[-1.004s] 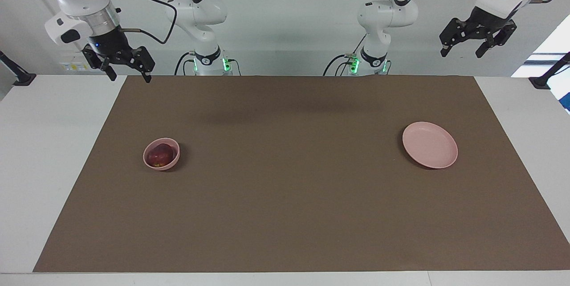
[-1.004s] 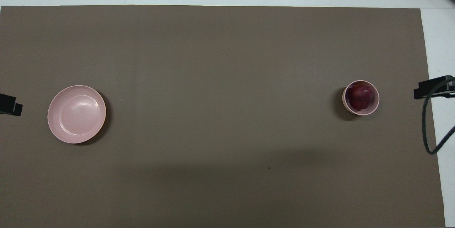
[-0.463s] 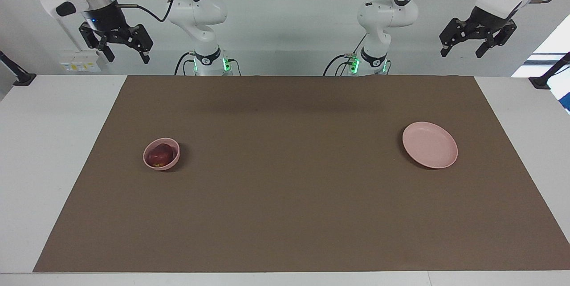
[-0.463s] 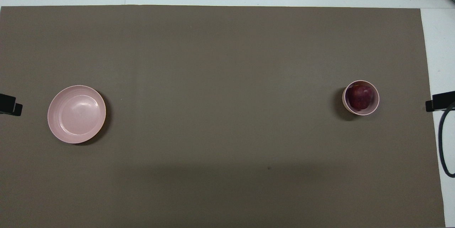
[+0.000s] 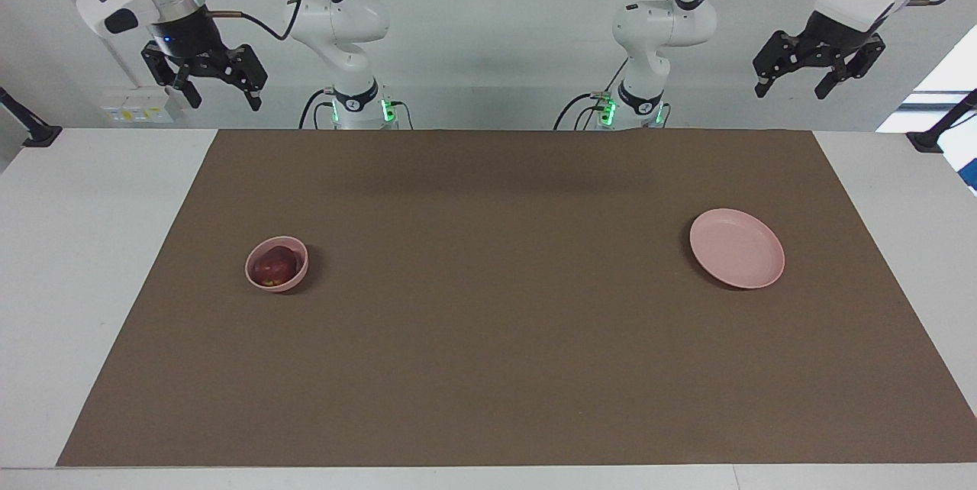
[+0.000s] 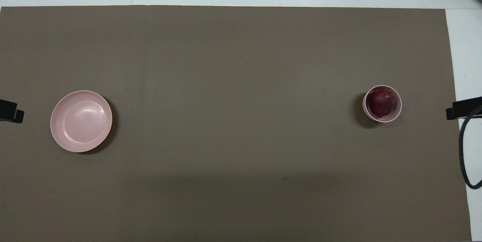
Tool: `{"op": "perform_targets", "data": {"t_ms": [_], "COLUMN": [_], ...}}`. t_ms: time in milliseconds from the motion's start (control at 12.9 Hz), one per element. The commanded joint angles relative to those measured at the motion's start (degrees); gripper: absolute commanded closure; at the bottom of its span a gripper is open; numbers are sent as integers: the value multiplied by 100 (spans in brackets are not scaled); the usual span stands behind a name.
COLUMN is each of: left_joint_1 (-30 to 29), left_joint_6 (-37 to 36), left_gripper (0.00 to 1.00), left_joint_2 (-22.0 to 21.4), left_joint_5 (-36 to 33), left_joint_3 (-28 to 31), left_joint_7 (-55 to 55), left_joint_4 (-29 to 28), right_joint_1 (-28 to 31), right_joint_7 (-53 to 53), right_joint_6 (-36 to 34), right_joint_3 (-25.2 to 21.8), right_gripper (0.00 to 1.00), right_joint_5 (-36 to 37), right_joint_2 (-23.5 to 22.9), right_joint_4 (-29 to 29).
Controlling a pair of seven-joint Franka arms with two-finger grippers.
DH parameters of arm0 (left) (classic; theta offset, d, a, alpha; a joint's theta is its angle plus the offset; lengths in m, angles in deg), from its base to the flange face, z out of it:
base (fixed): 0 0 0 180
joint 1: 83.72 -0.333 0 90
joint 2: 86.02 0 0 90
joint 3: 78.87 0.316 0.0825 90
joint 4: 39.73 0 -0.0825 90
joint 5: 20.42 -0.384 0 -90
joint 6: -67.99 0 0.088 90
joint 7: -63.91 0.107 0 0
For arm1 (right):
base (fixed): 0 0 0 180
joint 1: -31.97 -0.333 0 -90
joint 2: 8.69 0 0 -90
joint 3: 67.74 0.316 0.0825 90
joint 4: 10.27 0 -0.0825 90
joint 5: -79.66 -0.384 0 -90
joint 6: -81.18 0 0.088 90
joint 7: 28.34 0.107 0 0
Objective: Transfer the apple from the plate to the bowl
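Toward the right arm's end of the table, the right gripper (image 5: pixel 207 84) is seen raised high above the white table (image 5: pixel 91 261) margin, by the edge of the brown mat (image 5: pixel 488 368), with its fingers spread wide and nothing held. One second earlier it hung lower, though already high above the table; since then it has been lifted up and away. This retreat is judged to mark the close of the placing step.

Below it, and well apart from it, the bowl (image 5: pixel 298 274) stands on the mat with the apple (image 5: pixel 275 267) resting inside it. The apple is confirmed in the overhead view as sitting wholly within the bowl's rim. The transfer is therefore judged complete, and no further handling of the apple appears to be required.

At the middle, the mat is bare between the two dishes.

Toward the left arm's end of the table, the plate (image 5: pixel 736 248) lies flat on the mat and carries nothing. It is unchanged in place across the last second. Above the table's edge at that end, the left gripper (image 5: pixel 818 72) is held aloft with its fingers spread wide and empty; this arm waits.

No obstruction is noted on the mat around either dish. A black cable (image 6: pixel 467 147) loop is visible off the mat's edge in the overhead view, well clear of the bowl.
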Motion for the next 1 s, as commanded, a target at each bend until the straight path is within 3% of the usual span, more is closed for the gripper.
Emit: {"op": "perform_targets", "data": {"t_ms": [0, 927], "left_joint_1": [-7, -15], "left_joint_6": [-103, 11], "left_gripper": [0, 0], "left_joint_2": [-65, -127], "left_joint_5": [93, 58], "left_joint_3": [20, 47], "left_joint_7": [88, 71], "left_joint_4": [-65, -135], "right_joint_1": [-9, -9], "right_joint_7": [-132, -133], "right_joint_6": [48, 48], "right_joint_3": [24, 42], "right_gripper": [0, 0], "right_joint_5": [113, 122], "right_joint_2": [200, 191], "right_joint_4": [-245, -227]}}
